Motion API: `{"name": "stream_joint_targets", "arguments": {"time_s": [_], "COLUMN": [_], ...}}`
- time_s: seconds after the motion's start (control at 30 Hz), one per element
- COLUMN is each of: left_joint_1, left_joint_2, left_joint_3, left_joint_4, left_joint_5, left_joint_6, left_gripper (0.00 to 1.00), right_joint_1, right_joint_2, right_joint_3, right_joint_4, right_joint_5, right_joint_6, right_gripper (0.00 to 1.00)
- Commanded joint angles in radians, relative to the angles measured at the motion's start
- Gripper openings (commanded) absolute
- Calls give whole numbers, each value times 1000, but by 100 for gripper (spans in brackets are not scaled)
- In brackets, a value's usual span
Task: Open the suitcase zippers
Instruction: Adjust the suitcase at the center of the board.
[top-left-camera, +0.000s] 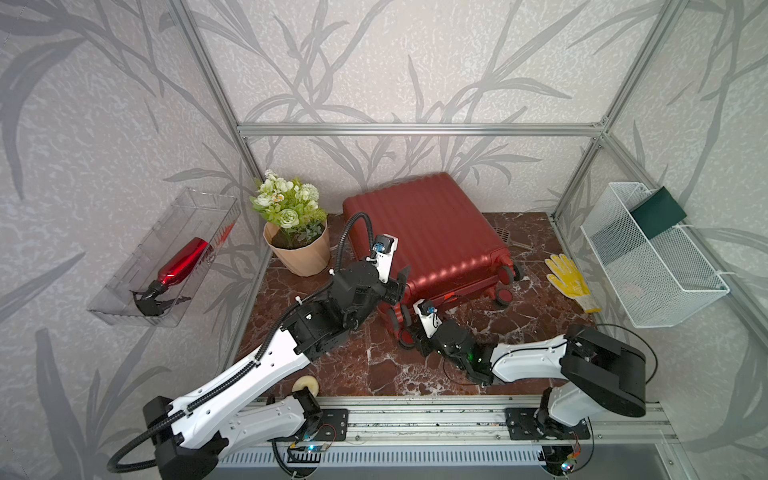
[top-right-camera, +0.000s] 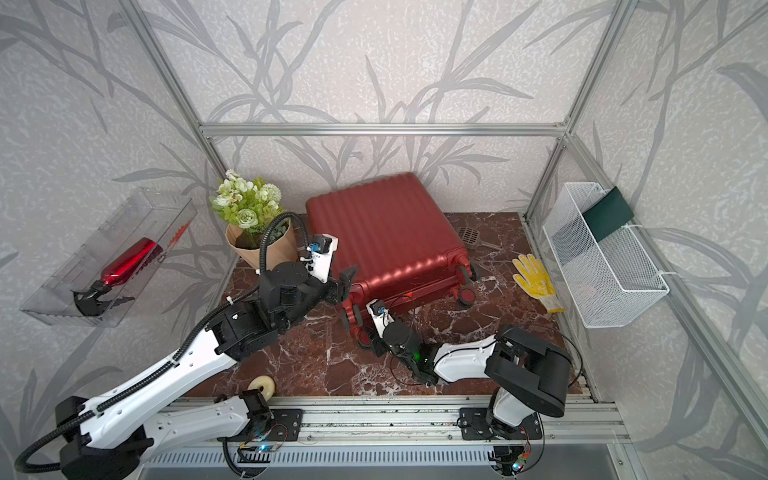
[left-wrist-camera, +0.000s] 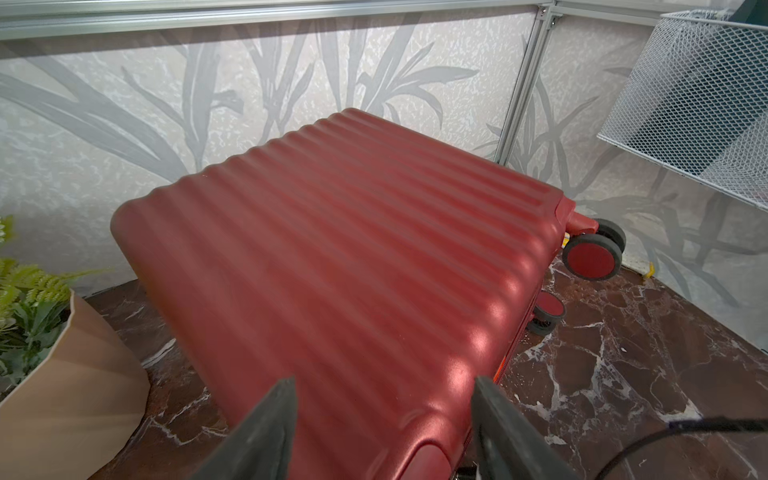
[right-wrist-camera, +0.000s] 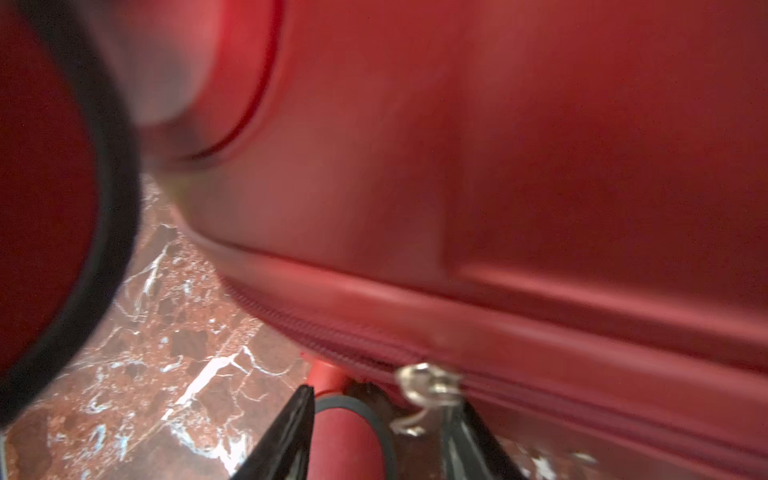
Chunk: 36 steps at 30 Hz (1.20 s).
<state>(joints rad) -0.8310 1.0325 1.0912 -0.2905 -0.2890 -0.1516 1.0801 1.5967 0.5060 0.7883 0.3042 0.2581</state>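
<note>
The suitcase (top-left-camera: 424, 232) is seen lying flat on the marble bench (top-left-camera: 361, 361), ribbed shell up. It is set toward the back edge near its middle, with the wheeled end turned toward the front right corner. In both top views the shell halves are seen lying together.

The left tool (left-wrist-camera: 382, 380) is held over the corner of the case that faces the bench's front left corner. Its jaws are spread wide and nothing is clasped between them; whether the shell is touched cannot be told.

The right tool (right-wrist-camera: 380, 399) is positioned low at the wheeled end, just off the bench. Its jaws are parted too, and nothing is pinched.

The zippers (right-wrist-camera: 332, 336) are caught in the right wrist view as a red track along the seam. A silver slider (right-wrist-camera: 428, 380) is seen on the track, just beside one fingertip (right-wrist-camera: 465, 436). A red wheel (right-wrist-camera: 345, 436) is framed between the fingers.

A potted plant (top-left-camera: 297, 232) is stood beside the case toward the left edge, and a yellow glove (top-left-camera: 569, 282) is laid near the right edge.
</note>
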Motion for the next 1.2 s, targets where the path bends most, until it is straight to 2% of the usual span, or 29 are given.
{"name": "stream_joint_targets", "arguments": {"time_s": [0.0,0.2,0.3,0.33,0.5,0.87,1.03,1.17], "left_joint_1": [26,62,77,83,118,237,293,319], "left_joint_2": [9,25,41,45,71,229,334,376], "left_joint_3": [33,33,38,38,36,140,187,195], "left_joint_4": [15,38,40,43,67,71,65,65], "left_joint_5": [30,42,55,58,71,113,183,218], "left_joint_6": [-27,-27,-24,-25,-29,-53,-88,-93], "left_gripper": [67,66,67,67,67,67,66,65], "right_joint_1": [-21,-49,-51,-82,-84,-86,-85,-85], "right_joint_2": [61,104,105,105,140,149,138,118], "right_joint_3": [0,-6,-7,-5,26,60,42,37], "right_joint_4": [224,305,340,349,351,349,362,352], "right_joint_5": [30,39,24,15,-20,-88,-78,-86], "right_joint_6": [0,21,38,42,44,58,54,43], "right_gripper": [47,36,40,40,40,13,2,0]}}
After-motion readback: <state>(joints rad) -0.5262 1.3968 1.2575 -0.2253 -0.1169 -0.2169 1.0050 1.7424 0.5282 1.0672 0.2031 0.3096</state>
